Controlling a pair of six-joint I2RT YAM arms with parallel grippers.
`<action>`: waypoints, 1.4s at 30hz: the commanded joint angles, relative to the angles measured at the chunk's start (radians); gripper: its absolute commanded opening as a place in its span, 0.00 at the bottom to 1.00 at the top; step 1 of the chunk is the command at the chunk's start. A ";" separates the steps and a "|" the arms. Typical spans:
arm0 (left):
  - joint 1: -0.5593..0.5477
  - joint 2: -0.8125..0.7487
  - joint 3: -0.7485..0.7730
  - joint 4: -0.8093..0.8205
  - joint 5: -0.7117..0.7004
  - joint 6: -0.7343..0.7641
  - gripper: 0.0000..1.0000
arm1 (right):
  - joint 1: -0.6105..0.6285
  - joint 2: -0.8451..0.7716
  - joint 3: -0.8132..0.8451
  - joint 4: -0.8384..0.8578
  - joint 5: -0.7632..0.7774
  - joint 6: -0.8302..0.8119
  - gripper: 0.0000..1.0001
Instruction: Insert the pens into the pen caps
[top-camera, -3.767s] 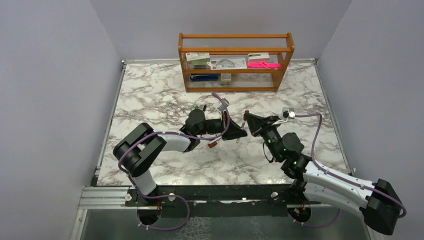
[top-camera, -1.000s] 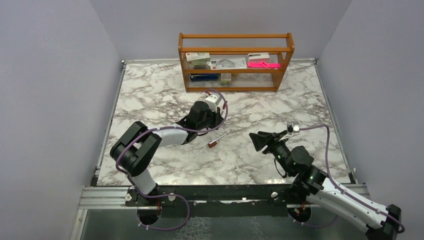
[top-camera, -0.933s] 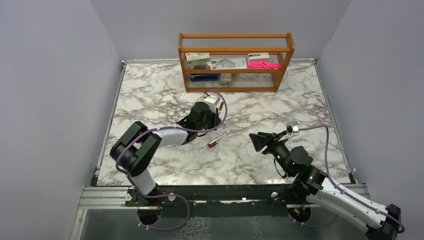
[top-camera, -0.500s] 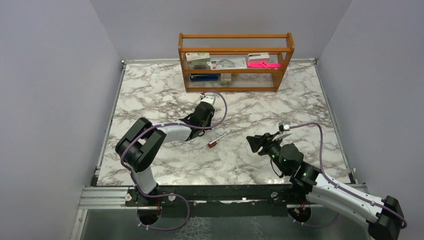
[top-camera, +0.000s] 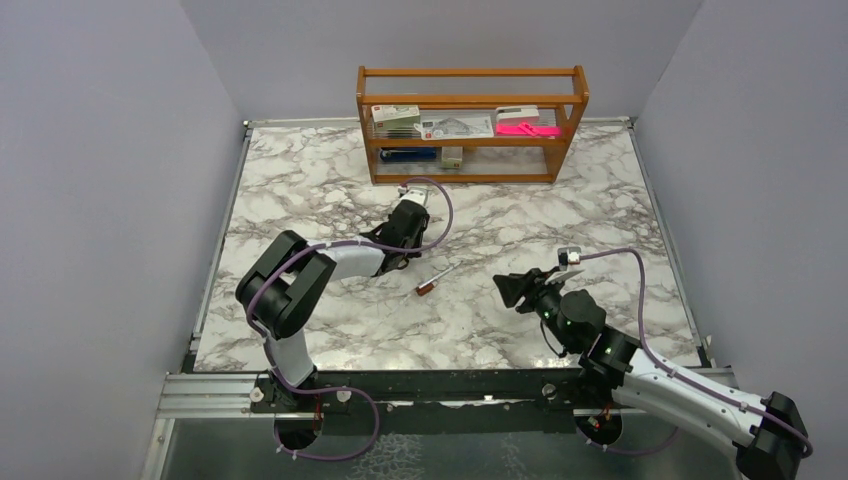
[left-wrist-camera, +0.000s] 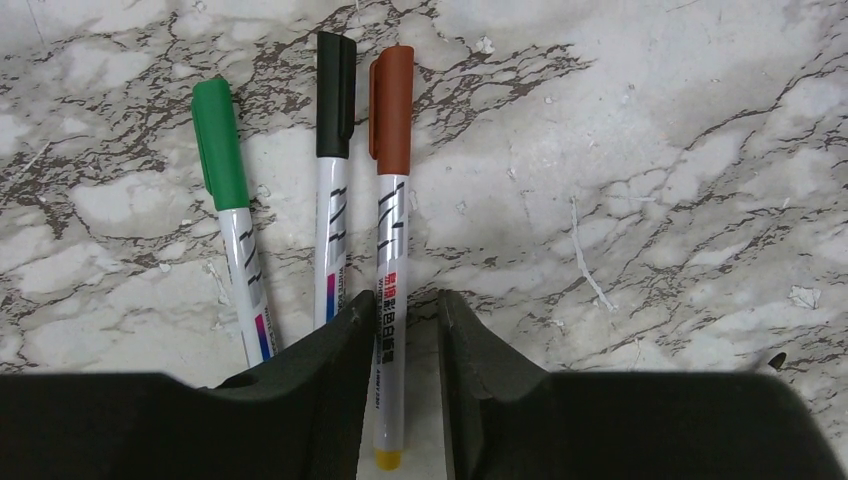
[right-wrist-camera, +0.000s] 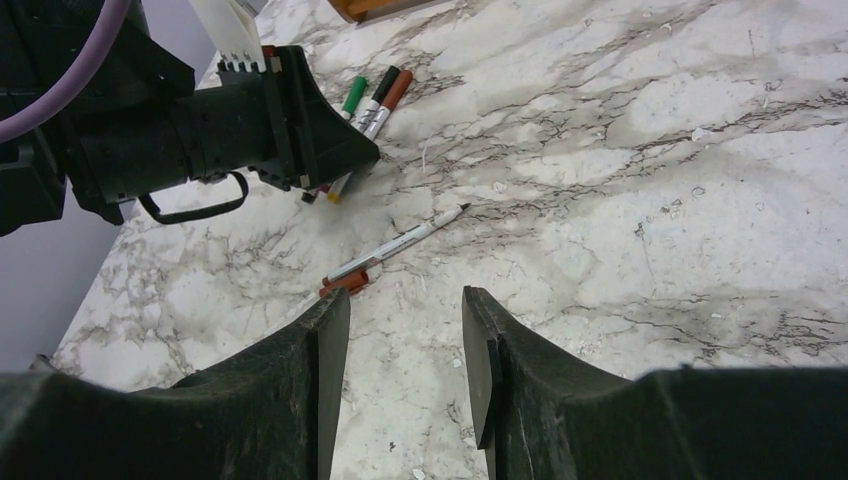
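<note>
Three capped pens lie side by side on the marble: one with a green cap (left-wrist-camera: 218, 140), one with a black cap (left-wrist-camera: 335, 90), one with a red-brown cap (left-wrist-camera: 392, 105). My left gripper (left-wrist-camera: 405, 298) is low over them and open. The red-brown-capped pen (left-wrist-camera: 390, 250) lies on the table between its fingers, against the left one with a gap on the right. An uncapped pen (right-wrist-camera: 400, 240) lies alone mid-table, a loose red-brown cap (right-wrist-camera: 345, 283) at its rear end. My right gripper (right-wrist-camera: 405, 295) hovers open and empty well to the right of that cap.
A wooden shelf (top-camera: 470, 125) stands at the back edge holding small boxes and a flat pink object (top-camera: 527, 129). The left arm's wrist and purple cable (right-wrist-camera: 150, 130) sit close behind the three pens. Grey walls enclose the table on three sides.
The left jaws have parted off the red-brown-capped pen, which now rests on the table. The right gripper has shifted slightly toward the lone pen, its jaws now part open.
</note>
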 joint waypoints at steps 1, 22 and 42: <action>0.003 -0.011 -0.014 0.008 0.048 0.008 0.32 | 0.003 -0.013 -0.015 0.017 0.024 0.017 0.45; -0.058 -0.153 -0.118 0.249 0.447 0.321 0.63 | 0.003 0.121 0.032 -0.035 0.053 0.070 0.44; -0.133 -0.080 -0.053 0.093 0.347 0.495 0.55 | 0.003 0.183 0.044 -0.013 0.045 0.079 0.44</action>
